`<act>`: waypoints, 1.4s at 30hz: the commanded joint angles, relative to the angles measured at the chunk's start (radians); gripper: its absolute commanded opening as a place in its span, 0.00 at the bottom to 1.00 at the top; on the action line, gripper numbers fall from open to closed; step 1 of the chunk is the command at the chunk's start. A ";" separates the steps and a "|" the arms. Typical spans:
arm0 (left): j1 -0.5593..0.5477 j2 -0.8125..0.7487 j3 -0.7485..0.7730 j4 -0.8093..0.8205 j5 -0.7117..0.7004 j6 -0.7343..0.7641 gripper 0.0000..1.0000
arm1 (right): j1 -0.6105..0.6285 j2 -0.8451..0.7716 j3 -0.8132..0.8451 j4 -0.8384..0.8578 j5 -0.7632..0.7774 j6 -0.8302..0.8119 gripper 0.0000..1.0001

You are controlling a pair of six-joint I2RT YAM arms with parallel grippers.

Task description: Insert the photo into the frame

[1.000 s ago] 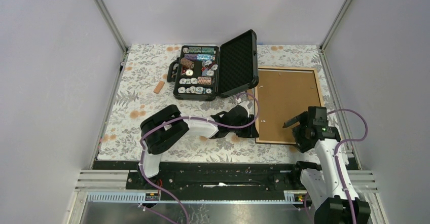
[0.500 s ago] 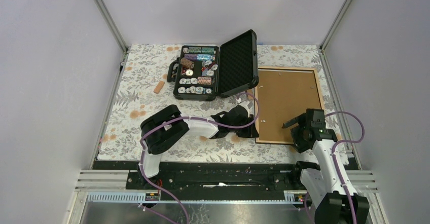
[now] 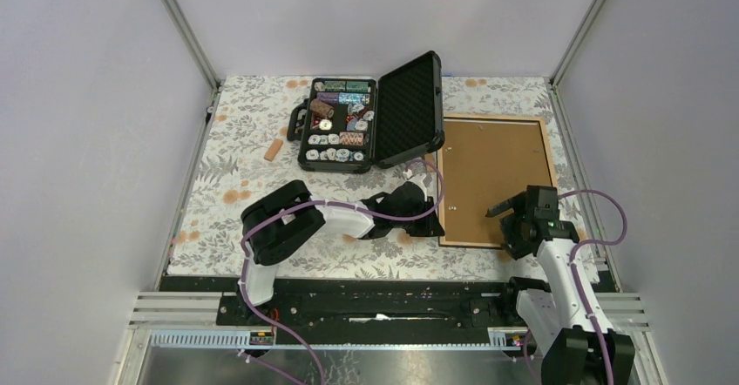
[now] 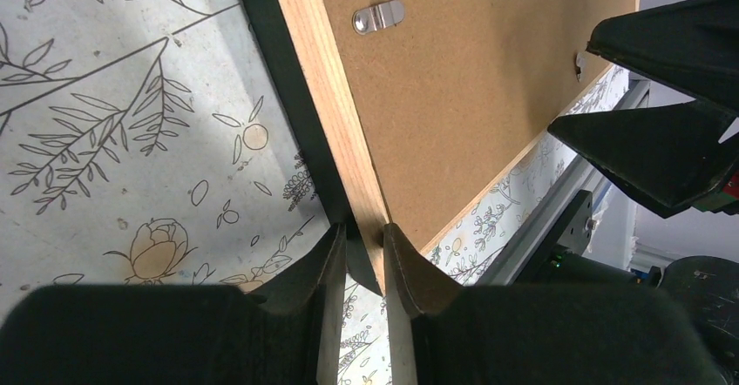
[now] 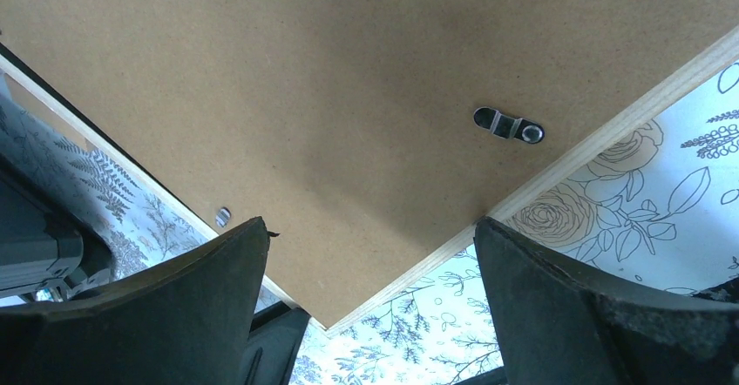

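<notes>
The frame (image 3: 492, 172) lies back side up on the right of the flowered cloth, its brown backing board ringed by light wood. My left gripper (image 3: 433, 220) reaches in from the left and is shut on the frame's left rail near the near-left corner (image 4: 360, 233), one finger on each side of the wood and black edge (image 4: 331, 124). My right gripper (image 3: 498, 214) hovers open over the frame's near-right corner (image 5: 370, 226), its fingers wide apart and touching nothing. The photo is out of view.
An open black case of poker chips (image 3: 366, 124) stands just left of the frame's far corner, its lid upright. A small tan piece (image 3: 274, 150) lies on the cloth further left. Metal turn clips (image 5: 510, 125) sit on the backing. Walls stand close behind and on both sides.
My left gripper's jaws have closed onto the frame's left rail. The right gripper has drifted slightly toward the near edge, still open.
</notes>
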 commanded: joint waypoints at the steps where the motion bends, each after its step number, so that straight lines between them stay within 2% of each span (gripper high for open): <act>1: -0.005 0.037 -0.035 -0.085 -0.033 0.015 0.24 | 0.003 0.033 0.011 0.036 0.035 0.011 0.95; 13: -0.019 0.050 -0.065 -0.073 -0.012 -0.033 0.24 | 0.004 0.101 -0.023 0.138 0.043 0.026 0.96; 19: -0.032 0.056 -0.072 -0.087 -0.015 -0.038 0.23 | 0.004 0.137 -0.052 0.248 0.089 0.010 0.97; 22: -0.034 0.058 -0.072 -0.088 -0.018 -0.034 0.23 | 0.003 0.135 -0.078 0.338 0.105 -0.037 0.99; 29: -0.040 0.053 -0.100 -0.082 -0.029 -0.039 0.23 | 0.004 0.065 -0.172 0.541 0.031 -0.188 1.00; 32: -0.040 0.051 -0.112 -0.075 -0.022 -0.046 0.23 | 0.003 0.051 -0.188 0.521 0.031 -0.196 1.00; 35: -0.045 0.045 -0.103 -0.071 -0.026 -0.026 0.23 | 0.004 0.053 -0.177 0.514 -0.030 -0.209 1.00; 38: -0.046 0.023 -0.102 -0.071 -0.015 -0.020 0.26 | 0.003 0.065 -0.101 0.364 -0.045 -0.185 1.00; 40: -0.051 -0.004 -0.102 -0.070 -0.011 0.010 0.32 | 0.005 0.049 -0.012 0.234 -0.094 -0.210 1.00; 42: -0.054 -0.035 -0.109 -0.061 -0.013 0.034 0.41 | 0.005 0.023 0.037 0.193 -0.105 -0.255 1.00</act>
